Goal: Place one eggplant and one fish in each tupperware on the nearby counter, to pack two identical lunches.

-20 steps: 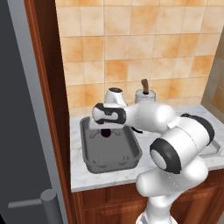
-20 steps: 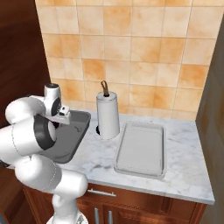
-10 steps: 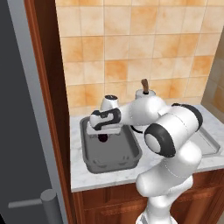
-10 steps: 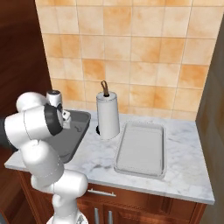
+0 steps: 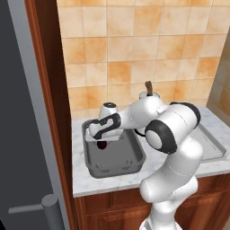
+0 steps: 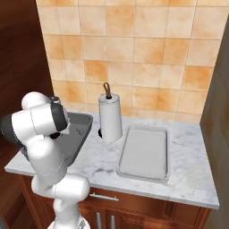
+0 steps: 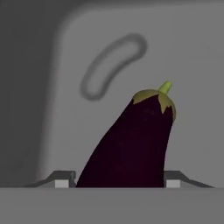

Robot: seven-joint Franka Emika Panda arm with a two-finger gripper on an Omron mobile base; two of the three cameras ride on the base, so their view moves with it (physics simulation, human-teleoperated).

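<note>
While the gripper [image 5: 103, 140] hangs low over the dark container [image 5: 114, 156] at the left end of the tabletop [image 6: 192, 179], its two tips sit on either side of an eggplant [image 7: 129, 146], which looks clamped between them. In the hand view the eggplant rises from between the tips with its green cap pointing away, above the container's grey floor. In the left base view a dark lump hangs just under the hand, inside the container's rim. I judge this as the drop-off step for the eggplant. The risk is a release from too high or off-centre, letting the glossy eggplant roll or bounce against the wall. Beyond stand a paper-towel roll [image 6: 110, 118] and, to its right, the pale container [image 6: 145, 153].
</note>
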